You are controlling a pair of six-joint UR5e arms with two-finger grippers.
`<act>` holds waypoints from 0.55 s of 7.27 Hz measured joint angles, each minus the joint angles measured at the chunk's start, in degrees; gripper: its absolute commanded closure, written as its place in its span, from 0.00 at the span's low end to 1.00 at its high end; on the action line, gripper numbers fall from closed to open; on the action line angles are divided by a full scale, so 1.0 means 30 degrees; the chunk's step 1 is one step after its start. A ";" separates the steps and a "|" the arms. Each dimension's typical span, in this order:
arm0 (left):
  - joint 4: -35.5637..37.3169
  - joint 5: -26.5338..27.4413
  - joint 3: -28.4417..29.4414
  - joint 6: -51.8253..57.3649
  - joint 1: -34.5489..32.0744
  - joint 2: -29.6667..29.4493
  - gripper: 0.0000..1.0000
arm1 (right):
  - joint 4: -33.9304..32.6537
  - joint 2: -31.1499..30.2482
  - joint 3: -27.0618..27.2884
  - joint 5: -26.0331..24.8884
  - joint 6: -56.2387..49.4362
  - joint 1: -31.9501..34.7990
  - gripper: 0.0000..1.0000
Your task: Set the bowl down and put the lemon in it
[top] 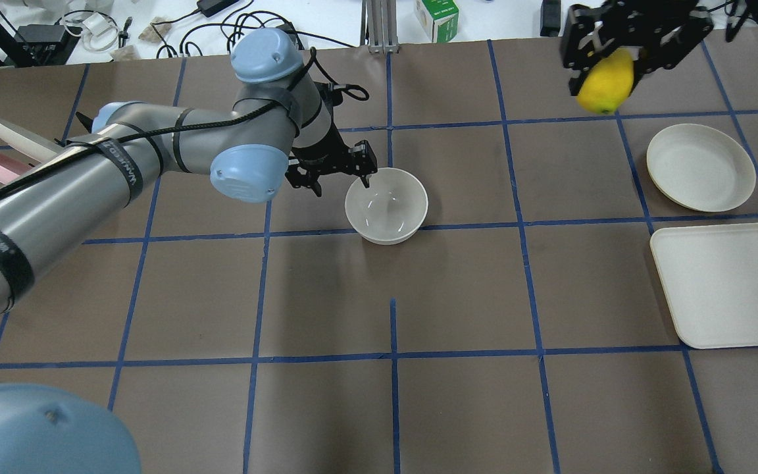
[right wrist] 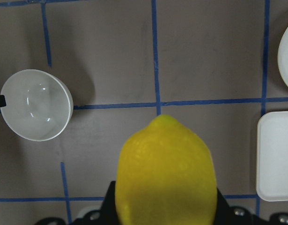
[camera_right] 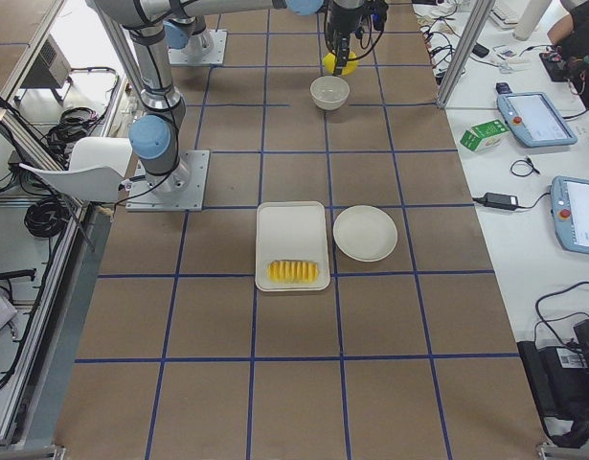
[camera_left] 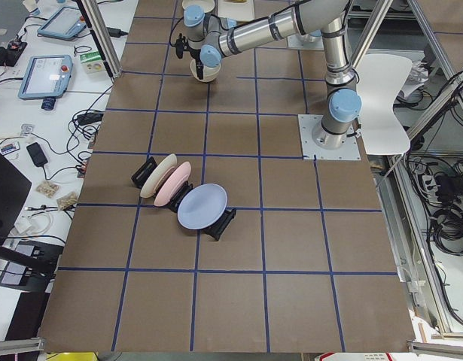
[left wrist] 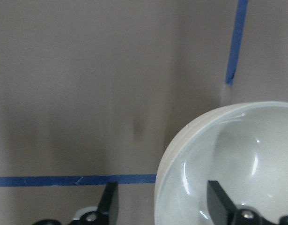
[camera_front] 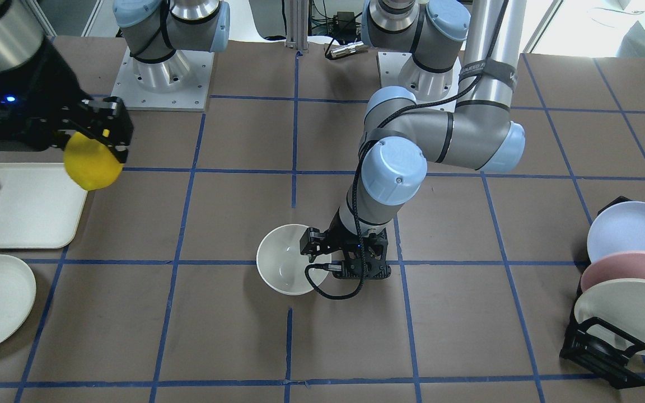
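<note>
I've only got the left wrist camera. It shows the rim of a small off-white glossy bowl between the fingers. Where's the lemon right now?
Observer: The bright yellow oval lemon is clamped in the right gripper, up in the air, well off toward the robot's right.
Operator: Is the bowl empty all the way round?
Observer: Yes. The overhead view shows the whole small off-white bowl upright and empty, near the middle of the brown table.
Operator: What's on the lemon's side?
Observer: A flat cream round plate and a white rectangular tray lie on the table there.
</note>
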 measured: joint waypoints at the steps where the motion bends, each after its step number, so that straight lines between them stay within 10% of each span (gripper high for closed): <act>1: -0.1741 0.0399 0.0530 0.1864 0.0919 0.0969 0.00 | -0.0549 0.0172 0.0002 0.0004 0.1984 0.1440 0.90; 4: -1.0291 0.2013 0.4769 0.6624 0.4204 0.4238 0.00 | -0.2637 0.1132 -0.0010 -0.0097 0.6895 0.5547 0.90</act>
